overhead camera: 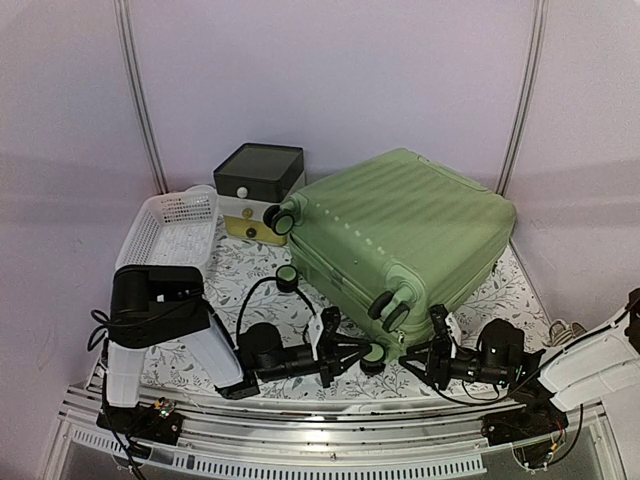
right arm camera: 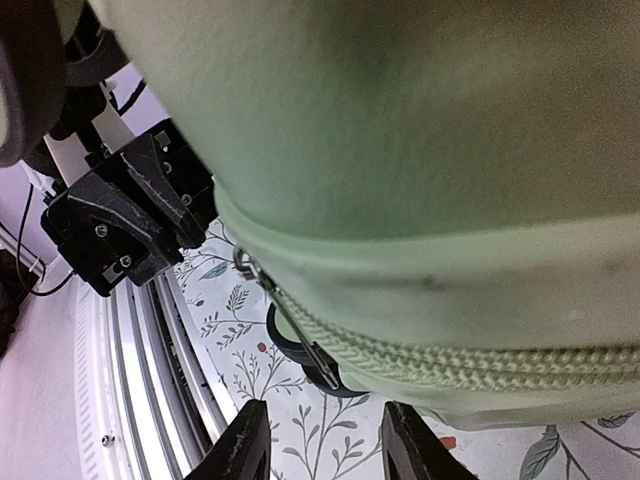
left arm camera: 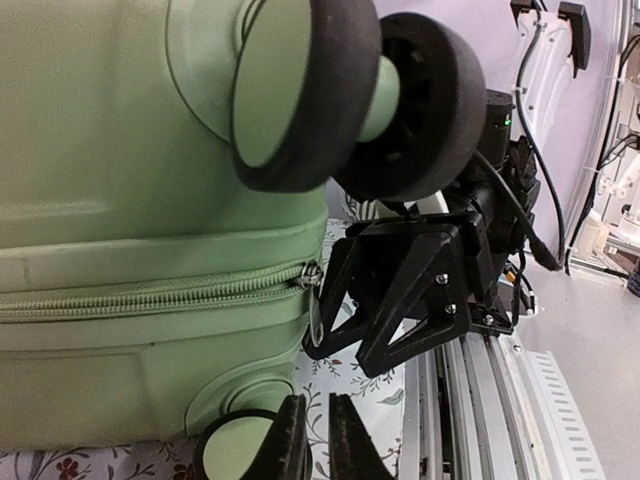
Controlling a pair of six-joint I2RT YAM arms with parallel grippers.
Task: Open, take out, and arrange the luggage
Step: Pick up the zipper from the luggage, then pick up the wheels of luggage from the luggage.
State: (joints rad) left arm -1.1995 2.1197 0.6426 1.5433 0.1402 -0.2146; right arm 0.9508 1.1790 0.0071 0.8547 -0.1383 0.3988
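Note:
The light-green luggage [overhead camera: 400,235] lies on its side on the floral cloth, zipped closed, with its black wheels [left arm camera: 340,90] at the near corner. Both grippers sit low at that corner, facing each other. My left gripper [left arm camera: 318,440] has its fingers almost together, only a sliver of cloth showing between them and nothing held. The metal zipper pull [left arm camera: 316,300] hangs ahead of its tips, untouched. My right gripper [right arm camera: 325,445] is open just below the same zipper pull [right arm camera: 300,335], which dangles above the gap between its fingers. From above, the left gripper [overhead camera: 345,355] and right gripper [overhead camera: 425,357] flank the corner wheel.
A white mesh basket [overhead camera: 170,225] lies at the back left. A dark-lidded white-and-yellow box [overhead camera: 258,185] stands behind the luggage's far wheel. Metal rails [overhead camera: 330,440] run along the near table edge right in front of both grippers. Curtain walls close in the back and sides.

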